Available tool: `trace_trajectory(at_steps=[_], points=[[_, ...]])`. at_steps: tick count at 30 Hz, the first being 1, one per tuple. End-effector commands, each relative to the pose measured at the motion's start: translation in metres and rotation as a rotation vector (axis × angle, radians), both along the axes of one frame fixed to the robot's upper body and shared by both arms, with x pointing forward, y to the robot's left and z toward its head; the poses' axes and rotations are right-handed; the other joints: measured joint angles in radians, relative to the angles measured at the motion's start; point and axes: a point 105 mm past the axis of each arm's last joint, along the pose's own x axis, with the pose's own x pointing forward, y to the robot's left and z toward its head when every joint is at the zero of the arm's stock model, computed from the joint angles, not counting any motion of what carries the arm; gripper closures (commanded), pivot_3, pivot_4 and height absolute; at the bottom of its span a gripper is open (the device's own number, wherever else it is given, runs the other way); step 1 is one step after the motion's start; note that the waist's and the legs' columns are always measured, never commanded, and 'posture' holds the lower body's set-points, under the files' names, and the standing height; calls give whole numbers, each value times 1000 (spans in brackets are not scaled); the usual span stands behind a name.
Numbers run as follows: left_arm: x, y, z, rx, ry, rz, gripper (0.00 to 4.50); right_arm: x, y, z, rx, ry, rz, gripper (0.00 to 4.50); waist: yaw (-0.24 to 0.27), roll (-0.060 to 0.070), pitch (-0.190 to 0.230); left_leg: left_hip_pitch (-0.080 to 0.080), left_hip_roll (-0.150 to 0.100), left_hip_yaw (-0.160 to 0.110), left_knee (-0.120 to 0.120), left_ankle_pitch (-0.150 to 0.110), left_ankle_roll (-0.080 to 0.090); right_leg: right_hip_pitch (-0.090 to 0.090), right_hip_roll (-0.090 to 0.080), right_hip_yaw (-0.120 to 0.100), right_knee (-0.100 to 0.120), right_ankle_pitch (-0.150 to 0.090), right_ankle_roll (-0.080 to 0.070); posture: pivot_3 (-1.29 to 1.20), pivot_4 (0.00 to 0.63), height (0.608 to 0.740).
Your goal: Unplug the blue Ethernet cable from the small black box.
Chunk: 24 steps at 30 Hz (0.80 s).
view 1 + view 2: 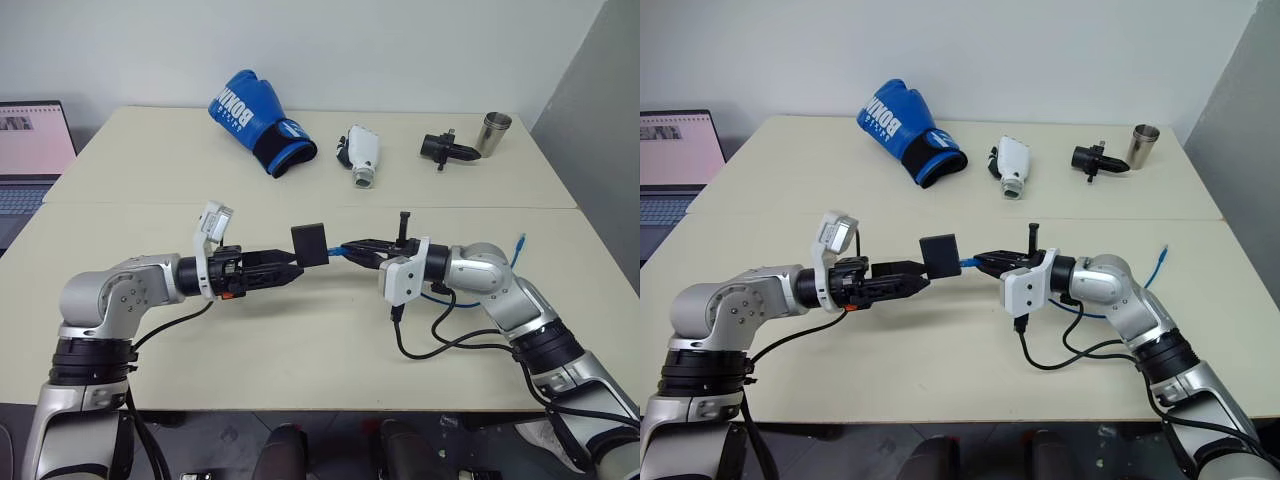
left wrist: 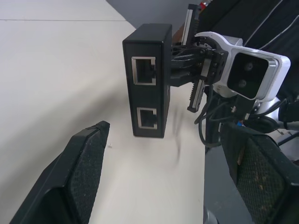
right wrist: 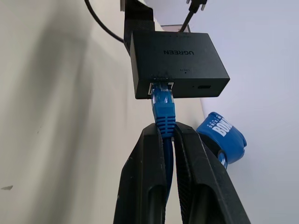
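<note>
Over a cream table (image 1: 300, 350), grey wall (image 1: 600, 90) beside

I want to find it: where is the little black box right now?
The small black box hangs above the table's middle, between the left gripper and right gripper, on the blue Ethernet cable.

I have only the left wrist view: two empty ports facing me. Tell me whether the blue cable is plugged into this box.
Observer: Yes. The right wrist view shows the blue Ethernet cable seated in a port on the far side of the small black box.
Operator: Say what holds the cable.
Observer: The right gripper is shut on it, just behind the plug.
Operator: Place my gripper from the head views.
Observer: The left gripper is open and points at the box's lower edge, opposite the right gripper.
</note>
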Motion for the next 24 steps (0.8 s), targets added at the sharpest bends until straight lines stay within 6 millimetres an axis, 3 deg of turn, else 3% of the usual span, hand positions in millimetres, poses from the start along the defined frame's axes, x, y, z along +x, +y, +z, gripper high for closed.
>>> trace_trajectory(at_steps=[1, 8, 22, 24], points=[[4, -5, 11, -29, -43, -3, 483, -9, 9, 20, 57, -43, 53, 4477, 0, 0, 0, 0, 0, 0, 0, 0, 0, 0, 0, 0, 0, 0, 0, 0, 150, 740], [7, -9, 19, -118, -11, -5, 483, -14, 15, 22, 71, -43, 91, 4477, 0, 0, 0, 0, 0, 0, 0, 0, 0, 0, 0, 0, 0, 0, 0, 0, 150, 740], [4, -6, 19, -130, 32, -7, 3420, -13, 16, 20, 47, -55, 89, 4480, 0, 0, 0, 0, 0, 0, 0, 0, 0, 0, 0, 0, 0, 0, 0, 0, 150, 740], [3, -6, 19, -131, 35, -8, 3649, -13, 16, 20, 47, -56, 90, 4480, 0, 0, 0, 0, 0, 0, 0, 0, 0, 0, 0, 0, 0, 0, 0, 0, 150, 740]])
